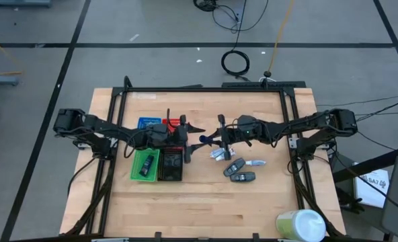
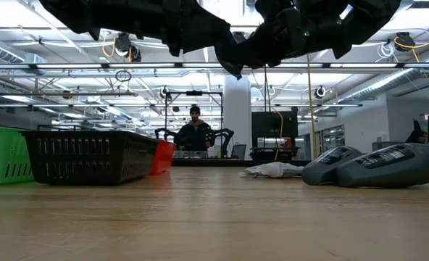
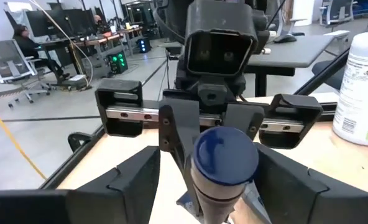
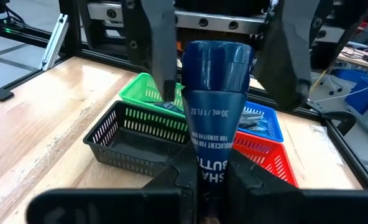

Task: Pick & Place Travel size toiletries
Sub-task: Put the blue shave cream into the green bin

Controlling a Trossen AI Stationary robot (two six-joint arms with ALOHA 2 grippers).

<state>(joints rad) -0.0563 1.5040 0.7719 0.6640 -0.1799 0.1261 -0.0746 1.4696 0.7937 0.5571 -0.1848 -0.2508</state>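
Above the worktop's (image 1: 206, 202) centre, the right gripper (image 1: 209, 139) clamps its jaws on a dark blue tube (image 4: 212, 106), cap pointing toward 9 o'clock at the left gripper (image 1: 193, 142), whose jaws stand wide around the cap. More toiletries (image 1: 239, 168) lie at 4 o'clock.

Green tray (image 1: 145, 164), black tray (image 1: 171, 165) adjoining; pale cylinder (image 1: 300, 225) well apart.

trays (image 1: 160, 163) left of centre, side by side | toiletries (image 1: 239, 168) right of centre on table (image 1: 206, 208) | tube (image 1: 204, 140) between both grippers above table | cylinder (image 1: 300, 225) at front-right corner
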